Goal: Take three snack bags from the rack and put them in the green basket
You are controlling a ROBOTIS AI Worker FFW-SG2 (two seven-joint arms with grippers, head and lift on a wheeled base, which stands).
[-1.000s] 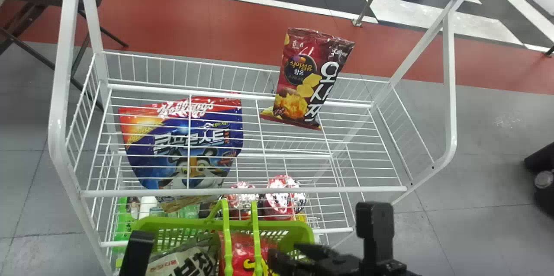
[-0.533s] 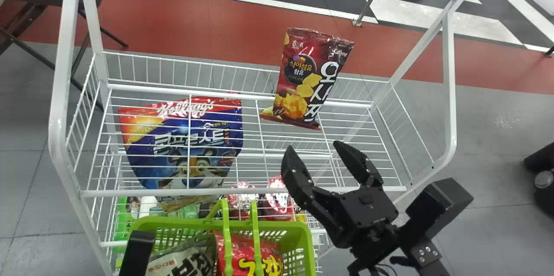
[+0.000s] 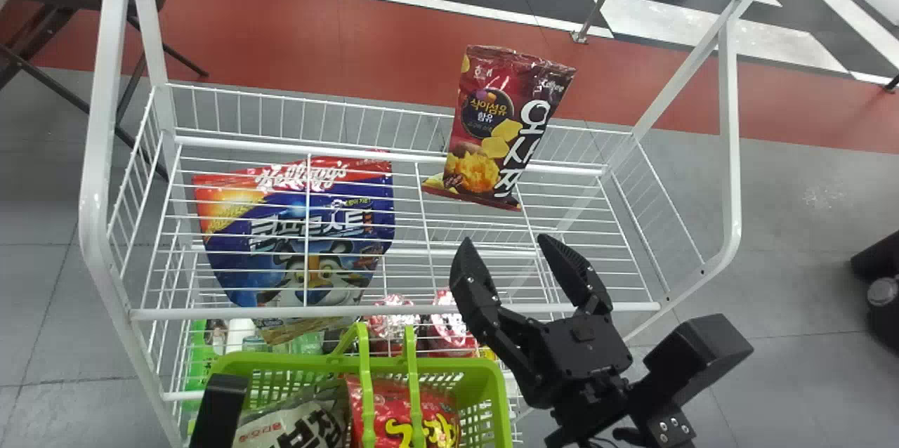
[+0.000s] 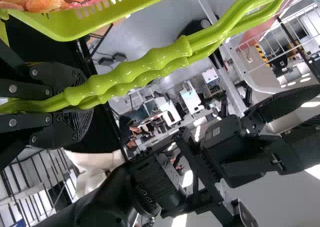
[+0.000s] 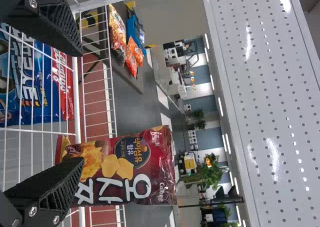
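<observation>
My right gripper is open at the rack's front rail, nearer than the maroon snack bag that stands tilted by the back rail. In the right wrist view, that gripper has nothing between its fingers and the maroon bag is beyond them. The left arm shows as a black part beside the green basket; in the left wrist view its gripper is shut on the basket handles. A pale bag and a red bag lie in the basket.
Behind wires of the white rack is a blue and red bag. Foil-topped cups stand lower down. White posts rise at both sides, and a perforated panel is above.
My right gripper has moved from over the basket up to the rack's front, then shifted slightly left. The basket has stayed put. The maroon bag has stayed put.
</observation>
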